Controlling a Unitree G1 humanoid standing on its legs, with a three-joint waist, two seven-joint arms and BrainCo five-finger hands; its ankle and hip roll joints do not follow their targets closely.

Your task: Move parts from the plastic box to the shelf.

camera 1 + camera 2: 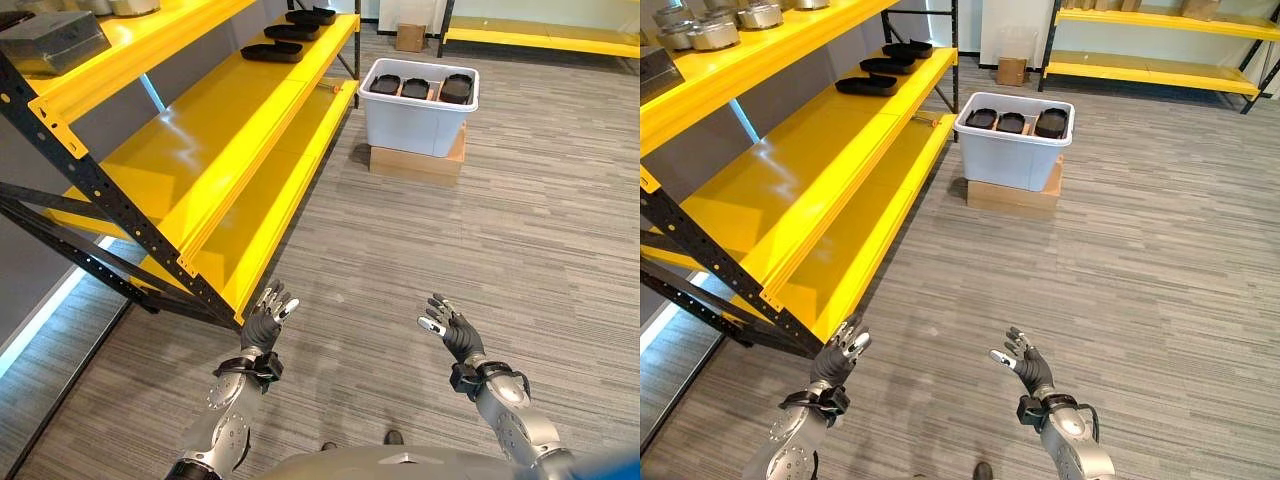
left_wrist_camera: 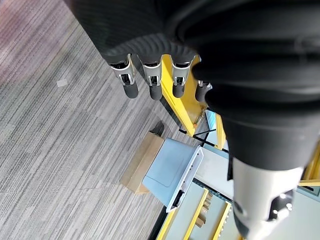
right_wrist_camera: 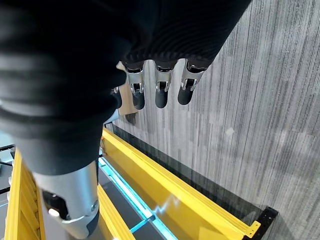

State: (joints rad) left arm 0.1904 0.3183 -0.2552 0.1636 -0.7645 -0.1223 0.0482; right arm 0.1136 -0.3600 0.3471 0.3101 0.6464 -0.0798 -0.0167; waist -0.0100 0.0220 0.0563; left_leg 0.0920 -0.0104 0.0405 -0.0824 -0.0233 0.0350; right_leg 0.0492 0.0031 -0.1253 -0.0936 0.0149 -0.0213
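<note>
Floor: grey striped carpet, storeroom with yellow racking. Plastic box (image 1: 418,105): white, raised on a cardboard carton (image 1: 415,165) just beside the far end of the shelf (image 1: 215,130), likely for easier reach; dark parts (image 1: 416,88) stand inside. More dark parts (image 1: 272,51) lie on the shelf's far end. Left hand (image 1: 264,322), right hand (image 1: 452,330): well short of the box, fingers spread, empty.

The scene is evenly and brightly lit from overhead. Broad glare is thrown across the glossy yellow shelf (image 1: 190,150), and a blue-white strip of light is seen beneath it. Soft, faint shadows are cast on the floor (image 1: 520,220). In the wrist views, the nearby dark covers are rendered blurred.
</note>
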